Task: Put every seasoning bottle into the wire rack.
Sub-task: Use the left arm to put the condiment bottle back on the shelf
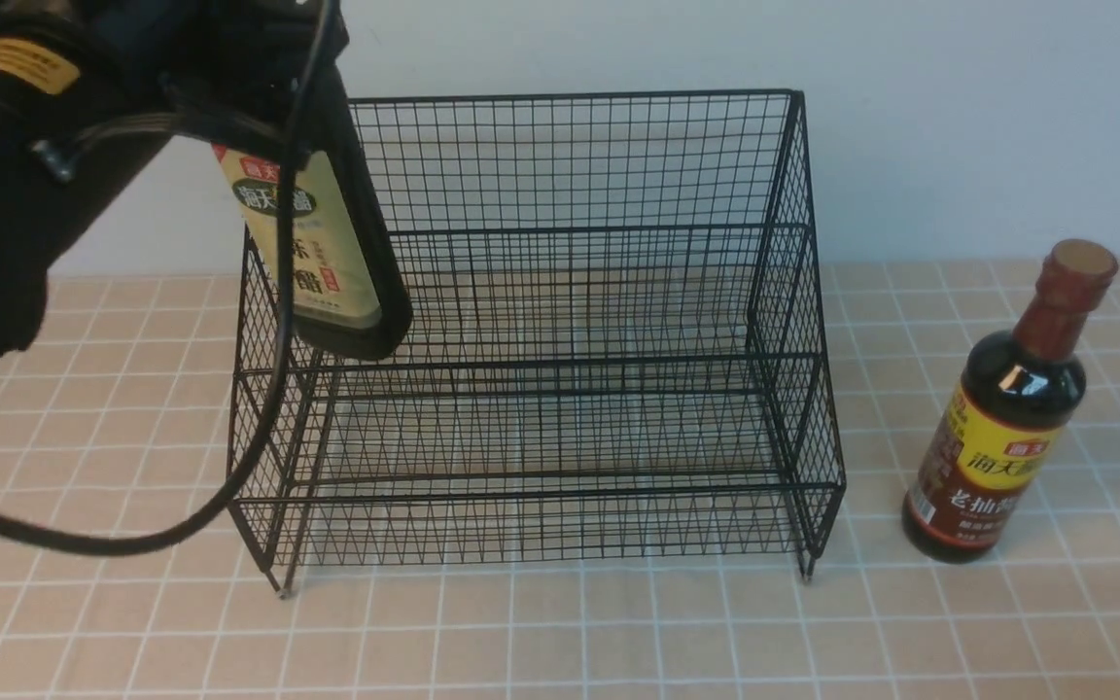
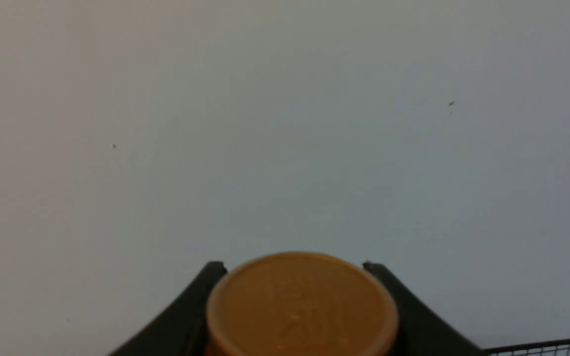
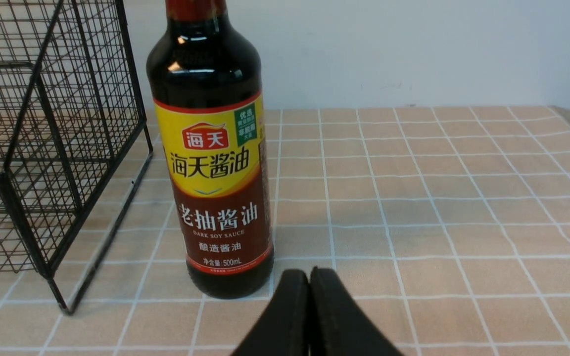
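Observation:
My left gripper (image 1: 251,122) is shut on the neck of the squarish dark bottle (image 1: 305,243) with the beige-green label. It holds the bottle tilted in the air over the left end of the black wire rack (image 1: 560,389). In the left wrist view the gold cap (image 2: 301,306) sits between the two fingers of the left gripper (image 2: 293,269). The round bottle (image 1: 1005,428) with the reddish-brown neck stands upright on the table, right of the rack. My right gripper (image 3: 309,273) is shut and empty, above the table, back from the round bottle. It is out of the front view.
The tiled tabletop (image 1: 618,632) runs to a white wall (image 1: 959,126) close behind the rack. A black cable (image 1: 259,418) hangs from the left arm across the rack's left side. The rack's right side (image 3: 42,148) stands just beside the round bottle.

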{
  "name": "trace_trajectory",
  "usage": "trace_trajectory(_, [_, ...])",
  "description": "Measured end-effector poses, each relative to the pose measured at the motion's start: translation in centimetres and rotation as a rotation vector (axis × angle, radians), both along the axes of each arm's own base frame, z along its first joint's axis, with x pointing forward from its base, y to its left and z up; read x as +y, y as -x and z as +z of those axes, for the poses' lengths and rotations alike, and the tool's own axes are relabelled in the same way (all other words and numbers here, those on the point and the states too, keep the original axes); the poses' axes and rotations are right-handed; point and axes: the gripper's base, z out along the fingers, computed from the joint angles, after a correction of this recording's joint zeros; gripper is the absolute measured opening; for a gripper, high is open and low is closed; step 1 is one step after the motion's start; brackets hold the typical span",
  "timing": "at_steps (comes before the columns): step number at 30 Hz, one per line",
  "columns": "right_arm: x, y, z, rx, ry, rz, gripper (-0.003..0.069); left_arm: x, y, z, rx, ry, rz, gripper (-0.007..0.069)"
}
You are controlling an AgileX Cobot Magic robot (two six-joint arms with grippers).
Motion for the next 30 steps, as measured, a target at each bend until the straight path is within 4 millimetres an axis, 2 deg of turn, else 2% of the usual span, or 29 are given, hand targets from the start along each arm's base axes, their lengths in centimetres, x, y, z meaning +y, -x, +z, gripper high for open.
trace_trajectory(7, [0.0, 0.0, 0.0, 0.000, 0.000, 0.000, -0.0015, -0.1, -2.1, -2.4, 0.080, -0.017, 0.070, 0.0302])
trace_trajectory(24, [0.0, 0.0, 0.0, 0.000, 0.000, 0.000, -0.0015, -0.1, -4.1, -6.8, 0.287, -0.043, 0.159, 0.0301])
trace_trajectory(30, [0.0, 0.0, 0.0, 0.000, 0.000, 0.000, -0.0015, -0.1, -4.4, -7.6, 0.320, -0.022, 0.171, 0.0301])
